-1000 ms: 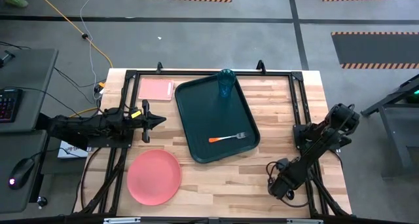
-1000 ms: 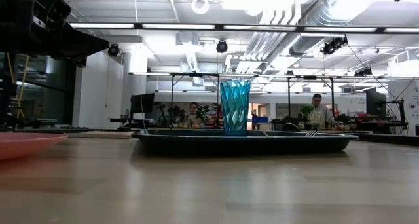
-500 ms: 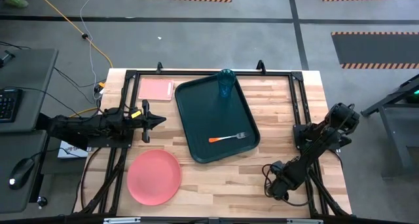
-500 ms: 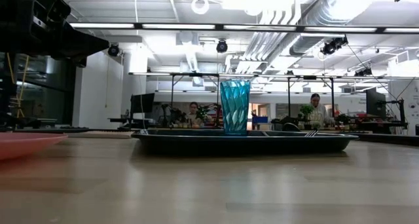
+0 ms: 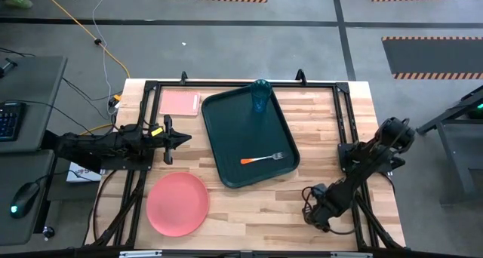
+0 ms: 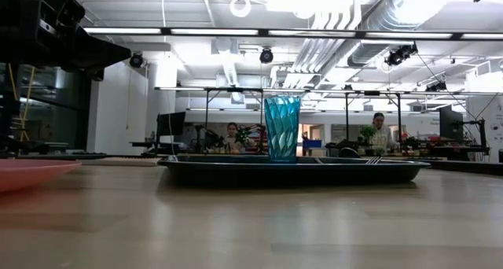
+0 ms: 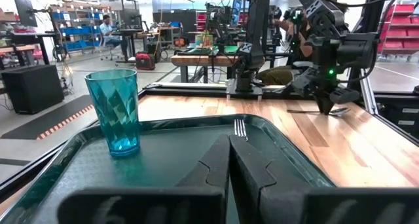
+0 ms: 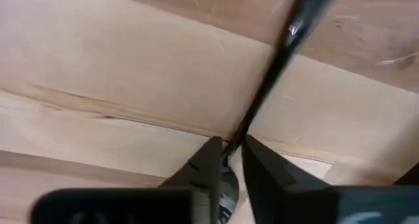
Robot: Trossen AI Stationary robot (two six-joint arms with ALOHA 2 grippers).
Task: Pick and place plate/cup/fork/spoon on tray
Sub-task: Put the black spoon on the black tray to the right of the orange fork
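The dark green tray [image 5: 226,130] lies mid-table. On it the teal cup [image 5: 261,97] stands upright at the far end and the orange-handled fork [image 5: 262,159] lies flat at the near end. The pink plate [image 5: 177,204] lies flat on the table, near left. My right gripper [image 5: 318,213] points down at the table's near right, closing on the dark spoon [image 8: 275,60]. The spoon also shows in the left wrist view [image 7: 335,111]. My left gripper [image 5: 183,138] waits shut left of the tray, above the table. My right gripper has the spoon between its two fingers where the thin handle [image 8: 245,129] meets the bowl [image 8: 226,185]. The fingers come from above, pointing down, across the spoon. The handle runs away from the fingertips close over the wood; I cannot tell whether it is lifted clear.
A flat pink rectangle [image 5: 179,103] lies at the far left beside the tray. Black frame rails [image 5: 226,83] run along the table's edges. Bare wood lies between the tray and my right arm. People sit at benches in the room behind [image 6: 382,131].
My right gripper has shifted a little toward the table's left edge, staying low at the near right. Tray, cup, fork and plate have kept still.
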